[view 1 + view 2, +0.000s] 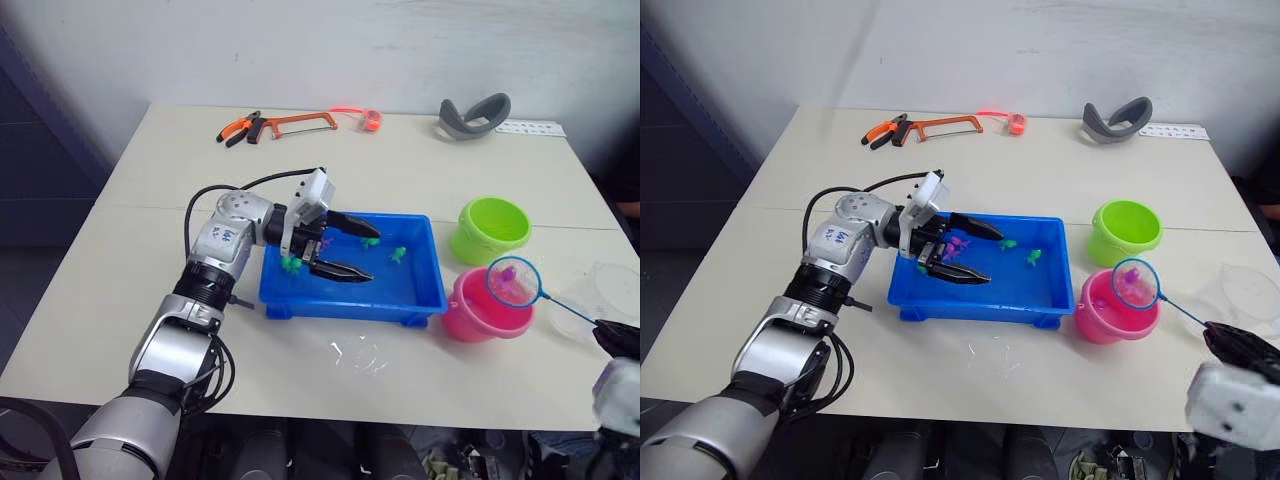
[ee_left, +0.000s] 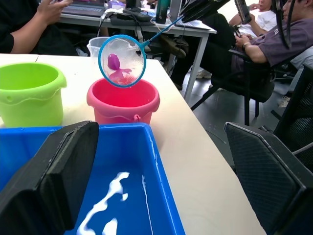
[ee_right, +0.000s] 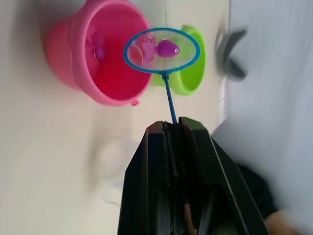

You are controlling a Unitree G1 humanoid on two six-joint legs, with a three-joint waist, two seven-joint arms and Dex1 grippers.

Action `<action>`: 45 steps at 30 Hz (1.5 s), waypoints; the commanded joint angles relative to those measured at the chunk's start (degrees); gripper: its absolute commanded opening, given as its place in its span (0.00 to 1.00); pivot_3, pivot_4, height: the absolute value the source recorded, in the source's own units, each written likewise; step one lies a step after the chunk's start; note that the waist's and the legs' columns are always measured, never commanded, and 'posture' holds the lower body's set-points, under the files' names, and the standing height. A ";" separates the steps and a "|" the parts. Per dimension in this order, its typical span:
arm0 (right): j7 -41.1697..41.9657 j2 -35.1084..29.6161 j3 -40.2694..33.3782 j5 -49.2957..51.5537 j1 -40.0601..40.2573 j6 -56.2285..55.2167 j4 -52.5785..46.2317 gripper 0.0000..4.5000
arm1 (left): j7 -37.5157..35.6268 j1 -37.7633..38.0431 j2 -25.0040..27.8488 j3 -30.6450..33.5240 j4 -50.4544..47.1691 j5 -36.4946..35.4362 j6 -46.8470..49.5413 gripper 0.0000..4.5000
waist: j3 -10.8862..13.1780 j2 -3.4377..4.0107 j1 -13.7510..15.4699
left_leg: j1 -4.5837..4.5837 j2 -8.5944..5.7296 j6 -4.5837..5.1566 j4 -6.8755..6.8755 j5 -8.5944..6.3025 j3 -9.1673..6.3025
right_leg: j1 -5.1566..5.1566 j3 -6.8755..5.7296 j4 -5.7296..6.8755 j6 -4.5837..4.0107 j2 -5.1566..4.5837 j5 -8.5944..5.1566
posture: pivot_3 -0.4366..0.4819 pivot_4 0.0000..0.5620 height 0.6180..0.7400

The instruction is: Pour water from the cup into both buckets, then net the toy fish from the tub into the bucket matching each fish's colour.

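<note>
1. Holding the net [image 1: 514,281] by its thin handle, our right gripper [image 3: 172,128] has its two black fingers pinched together on that handle; the hoop sits out ahead of the fingertips, over the pink bucket [image 1: 484,310].
2. Inside the mesh lies one pink fish [image 3: 167,48]. We judge the step in hand is tipping it into the pink bucket.
3. To do it well, we would keep the hoop centred over the bucket mouth, lower it close to the rim, then roll the wrist slowly so the fish slides out and does not flick onto the table [image 1: 150,210].
4. Our left gripper [image 1: 345,250] hovers over the blue tub [image 1: 420,290] with its fingers spread wide, holding nothing.
5. Counting: two buckets, the pink one and a green bucket [image 1: 491,229] just beyond it from the right gripper; one tub; one net; one clear cup [image 1: 610,290] close beside the right gripper.
6. Fish: one in the net, another pink one seemingly already in the pink bucket, and a few green and pink ones left in the tub near the left gripper's fingers; we cannot count those exactly.
</note>
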 commanded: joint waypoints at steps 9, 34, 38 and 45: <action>-7.23 -0.73 -2.12 -15.42 -7.76 -24.10 13.98 0.00 | 1.06 0.65 3.41 2.14 -3.85 0.03 0.77 0.99 | 0.01 -0.01 -0.08 | 0.01 0.07 -0.09 0.01 0.05 -0.01 | 0.04 0.01 -0.01 0.02 -0.01 0.01 | 0.48 0.27 1.00; -3.59 -7.44 59.06 55.04 -71.52 53.68 22.02 0.00 | 12.24 22.17 25.57 12.86 -28.38 -1.84 15.21 0.99 | 0.00 0.12 -1.26 | -0.09 0.14 -0.04 0.06 0.05 -0.25 | 0.02 0.07 0.07 -0.14 -0.27 0.01 | 0.48 0.27 1.00; 0.26 -4.94 66.69 51.44 -77.87 55.25 28.14 0.00 | 14.93 25.06 26.83 15.11 -32.91 -2.95 17.65 0.99 | 0.00 0.12 -1.13 | -0.12 0.07 0.03 0.07 0.01 -0.17 | -0.01 -0.01 0.06 -0.13 -0.36 0.01 | 0.48 0.27 1.00; 2.34 1.54 74.54 42.49 -85.16 53.19 38.62 0.00 | 18.34 28.09 28.18 17.28 -37.19 -4.80 20.18 0.99 | 0.00 0.12 -1.64 | -0.10 0.09 0.03 0.06 0.02 0.01 | -0.12 -0.14 0.42 -0.11 -0.28 0.02 | 0.48 0.27 1.00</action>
